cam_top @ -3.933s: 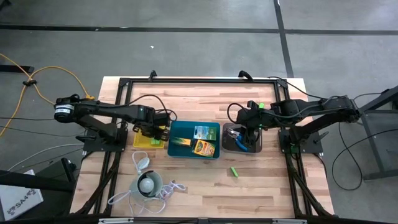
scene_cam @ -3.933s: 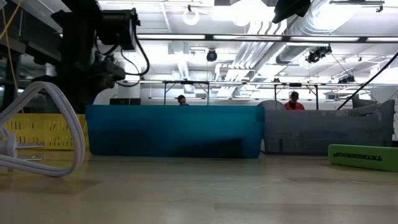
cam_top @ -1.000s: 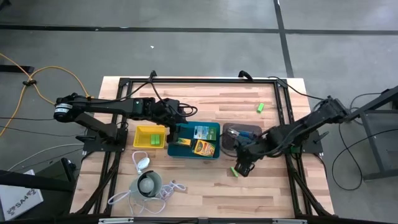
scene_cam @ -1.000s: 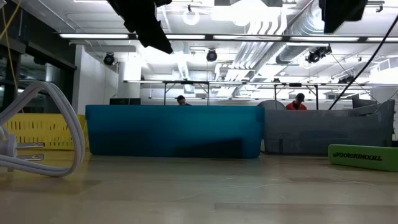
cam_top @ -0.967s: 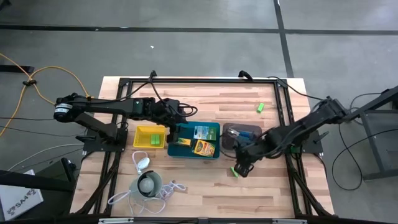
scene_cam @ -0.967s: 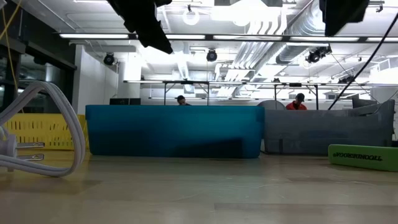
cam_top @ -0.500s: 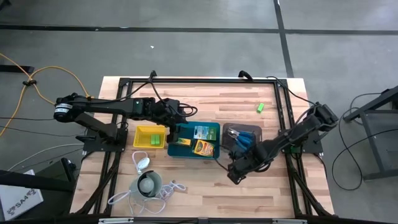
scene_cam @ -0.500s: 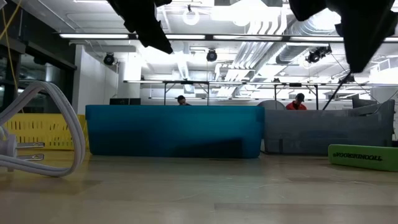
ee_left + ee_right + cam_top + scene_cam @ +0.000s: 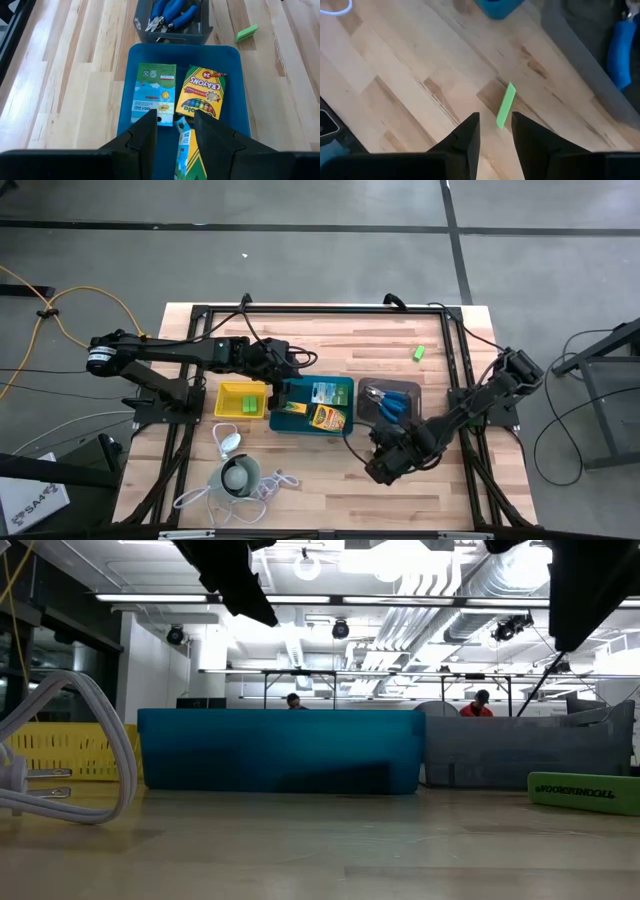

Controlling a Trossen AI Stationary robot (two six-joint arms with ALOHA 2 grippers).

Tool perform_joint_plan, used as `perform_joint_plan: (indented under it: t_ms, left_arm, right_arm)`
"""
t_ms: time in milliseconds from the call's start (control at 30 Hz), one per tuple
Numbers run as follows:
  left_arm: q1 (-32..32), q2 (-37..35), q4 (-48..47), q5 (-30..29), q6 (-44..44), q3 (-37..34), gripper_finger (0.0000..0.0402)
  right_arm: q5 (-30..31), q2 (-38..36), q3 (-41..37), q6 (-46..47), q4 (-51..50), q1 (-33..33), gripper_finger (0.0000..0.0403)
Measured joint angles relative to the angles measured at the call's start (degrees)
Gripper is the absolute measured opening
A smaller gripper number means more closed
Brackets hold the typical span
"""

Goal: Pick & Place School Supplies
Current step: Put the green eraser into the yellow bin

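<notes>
My right gripper [image 9: 495,120] hangs open over a lime-green block [image 9: 505,105] that lies flat on the table; its fingers stand just short of the block's near end. In the high view this gripper [image 9: 378,468] covers the block. The low view shows the block [image 9: 583,792] lying flat on the wood. My left gripper [image 9: 174,117] hovers open above the left end of the teal tray [image 9: 345,383], over a yellow-and-green crayon box [image 9: 186,150]. Another crayon box [image 9: 201,92] and a green-and-white pack [image 9: 154,93] lie in that tray. Blue-handled tools [image 9: 392,402] rest in the dark grey tray.
A yellow tray [image 9: 228,389] holding green blocks sits left of the teal one. A second green block [image 9: 419,353] lies toward the far right of the table. The white round gadget [image 9: 238,475] and its cord [image 9: 95,730] occupy the near left. People stand in the room behind.
My right gripper has travelled from over the dark grey tray toward the table's near edge and a little to the left, ending over the green block. The left arm has risen and moved sideways.
</notes>
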Motion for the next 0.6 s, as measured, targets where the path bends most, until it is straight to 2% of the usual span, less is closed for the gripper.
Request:
perform_joint_plan:
  t_ms: [333,600]
  left_arm:
    - [0.0,0.0,0.0,0.0,0.0,0.0,0.0126]
    - [0.0,0.0,0.0,-0.1,0.0,0.0,0.0126]
  right_arm:
    - [7.6,2.1,0.0,2.8,0.1,5.9,0.0099]
    - [7.9,8.0,0.0,4.3,0.2,7.3,0.0132]
